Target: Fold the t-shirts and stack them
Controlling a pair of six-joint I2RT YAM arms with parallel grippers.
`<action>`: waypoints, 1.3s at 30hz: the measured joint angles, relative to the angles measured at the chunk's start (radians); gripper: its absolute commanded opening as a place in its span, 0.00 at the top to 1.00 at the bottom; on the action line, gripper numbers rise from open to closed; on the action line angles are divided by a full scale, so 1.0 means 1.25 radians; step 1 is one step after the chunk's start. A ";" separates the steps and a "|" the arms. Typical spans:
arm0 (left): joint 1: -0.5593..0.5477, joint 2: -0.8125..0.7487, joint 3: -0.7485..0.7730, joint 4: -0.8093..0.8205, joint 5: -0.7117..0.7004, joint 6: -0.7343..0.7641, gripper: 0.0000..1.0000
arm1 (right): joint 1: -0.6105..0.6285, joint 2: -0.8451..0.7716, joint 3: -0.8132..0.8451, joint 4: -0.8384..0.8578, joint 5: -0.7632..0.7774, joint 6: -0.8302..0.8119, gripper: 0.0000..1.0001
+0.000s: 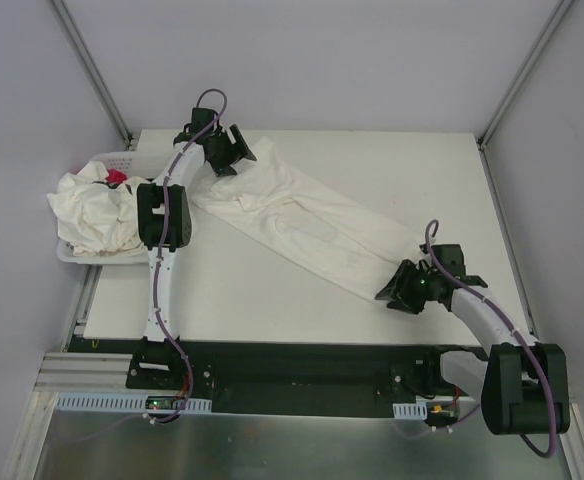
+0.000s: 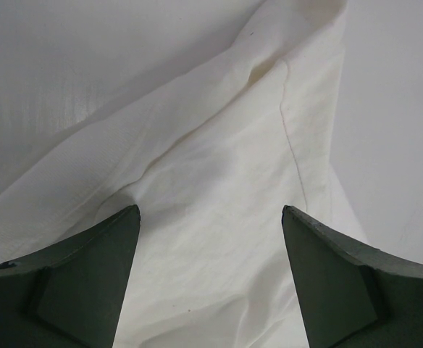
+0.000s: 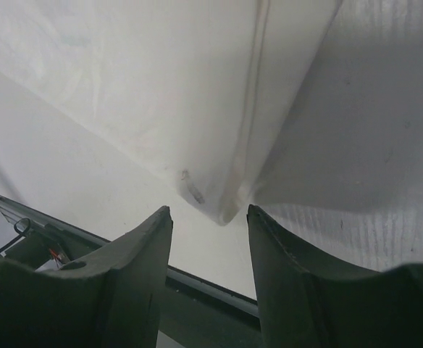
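Note:
One off-white t-shirt (image 1: 302,215) lies stretched out diagonally across the table, from back left to front right. My left gripper (image 1: 238,156) stands open over its back-left end. In the left wrist view the fabric (image 2: 219,167) with a seam fills the space ahead of and below the left gripper (image 2: 210,209), and nothing is pinched. My right gripper (image 1: 393,296) is partly open and closing at the shirt's front-right end. There a folded corner (image 3: 222,206) sits just beyond the tips of the right gripper (image 3: 208,210), not clamped. More t-shirts (image 1: 92,212) lie heaped in a basket at the left.
The white perforated basket (image 1: 122,158) stands at the table's left edge, with a small red packet (image 1: 117,178) showing among the cloth. The table's front edge with a dark rail (image 3: 197,279) runs close under the right gripper. Grey walls enclose the table.

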 measured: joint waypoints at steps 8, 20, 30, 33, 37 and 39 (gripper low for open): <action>0.000 -0.004 -0.012 0.006 0.001 0.001 0.22 | 0.000 0.057 0.000 0.042 0.002 0.027 0.54; 0.000 -0.005 -0.013 0.007 0.000 0.003 0.22 | 0.003 0.110 0.002 0.108 0.000 0.051 0.86; 0.000 -0.005 -0.013 0.009 0.000 0.004 0.22 | 0.100 0.105 0.002 0.127 0.027 0.093 0.98; 0.000 -0.005 -0.013 0.010 0.000 0.004 0.22 | 0.211 0.106 0.002 0.149 0.047 0.135 0.98; 0.000 -0.005 -0.013 0.011 0.000 0.004 0.22 | 0.371 0.159 0.013 0.191 0.064 0.194 0.98; 0.000 -0.005 -0.013 0.011 0.000 0.005 0.22 | 0.447 0.213 0.042 0.214 0.064 0.228 0.98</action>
